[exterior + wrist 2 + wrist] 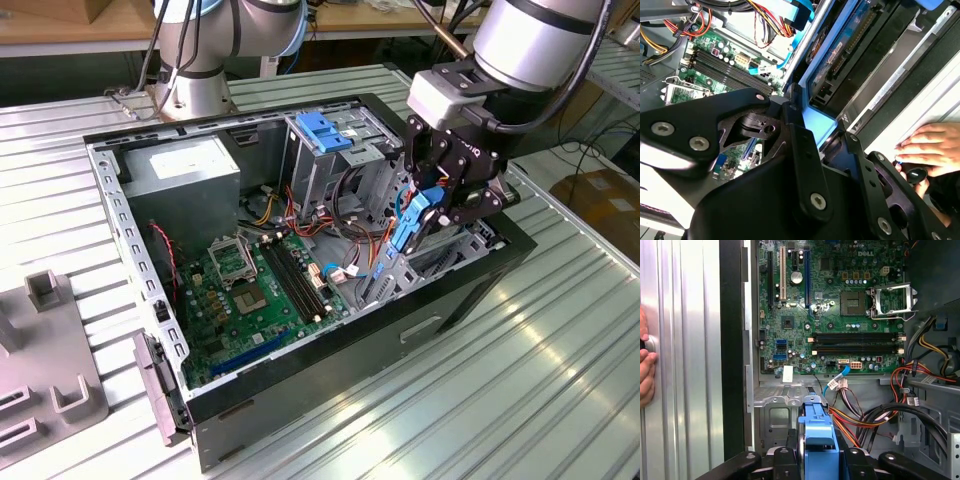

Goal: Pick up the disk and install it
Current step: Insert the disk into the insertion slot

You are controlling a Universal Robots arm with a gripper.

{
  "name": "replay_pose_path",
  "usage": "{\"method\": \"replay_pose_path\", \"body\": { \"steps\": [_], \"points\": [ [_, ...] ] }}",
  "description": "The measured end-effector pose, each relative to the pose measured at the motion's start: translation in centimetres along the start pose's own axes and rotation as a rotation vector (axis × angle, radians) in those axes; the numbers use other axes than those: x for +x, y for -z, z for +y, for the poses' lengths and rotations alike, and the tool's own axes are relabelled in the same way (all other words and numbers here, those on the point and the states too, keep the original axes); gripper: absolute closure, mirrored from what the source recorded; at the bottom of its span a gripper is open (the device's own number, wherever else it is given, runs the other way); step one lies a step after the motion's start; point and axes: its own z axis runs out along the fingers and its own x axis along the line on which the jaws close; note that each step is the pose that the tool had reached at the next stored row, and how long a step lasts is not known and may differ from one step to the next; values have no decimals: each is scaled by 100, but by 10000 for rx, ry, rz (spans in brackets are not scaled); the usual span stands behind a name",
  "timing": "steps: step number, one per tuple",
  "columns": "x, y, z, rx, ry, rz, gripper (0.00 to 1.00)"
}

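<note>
Gripper (819, 456) black links sit nearest, jaws clamped on the disk (817, 427). Disk is held on edge by its light blue rail, low inside the open case (330, 385), at the end under the arm. Cable bundle (865, 417) is just beside the disk and could snag or get trapped under it. A tilted rail could jam on the metal bracket (775, 415) beneath. Motherboard (840, 305) lies further off. Person's hand (645, 365) is by the case's outer wall: a nudge could shift the case, and it's a pinch risk.

Cable tangle (352, 215) and drive cage (310, 175) crowd gripper (420, 215) clamping disk (408, 230). Case wall (480, 290) hems other side. Open room above motherboard (250, 290). Person's hand (927, 145) just outside case.
</note>
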Motion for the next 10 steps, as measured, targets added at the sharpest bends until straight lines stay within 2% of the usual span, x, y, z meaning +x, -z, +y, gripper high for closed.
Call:
{"method": "replay_pose_path", "body": {
  "steps": [1,2,7,8,10],
  "points": [
    [0,1,0,-1,0,3,62],
    [0,0,0,-1,0,1,56],
    [0,-1,0,0,1,2,56],
    [0,-1,0,-1,0,2,57],
    [0,-2,0,-1,0,1,70]
  ]
}}
